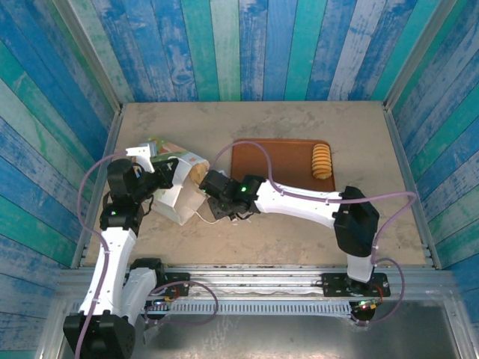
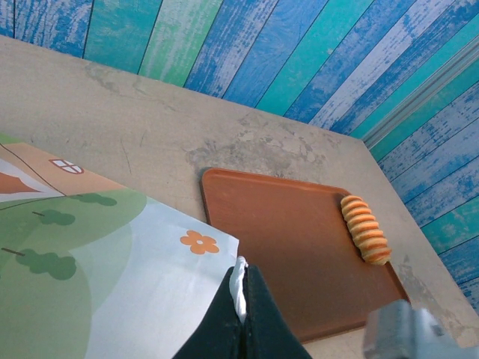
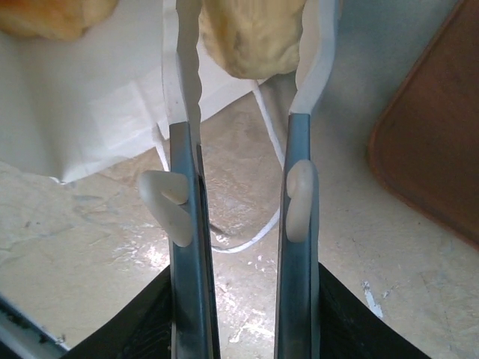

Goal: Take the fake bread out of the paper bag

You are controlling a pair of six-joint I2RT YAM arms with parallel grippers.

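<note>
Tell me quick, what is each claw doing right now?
Left gripper: closed, pinching the paper bag by its handle.
Right gripper: partly open at a piece of fake bread.

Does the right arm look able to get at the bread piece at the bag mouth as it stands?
Probably yes: the right gripper straddles a bread piece at the paper bag mouth, with nothing in between; whether it grips yet is unclear.

No writing, number or brand can be read anywhere in the scene. The paper bag [image 2: 112,254], at the near left, carries pictures rather than words on its wide side: an orange flower [image 2: 199,241], dark green trees [image 2: 46,262] on lighter green hills, and an orange patch with a small white window [image 2: 67,166].
</note>
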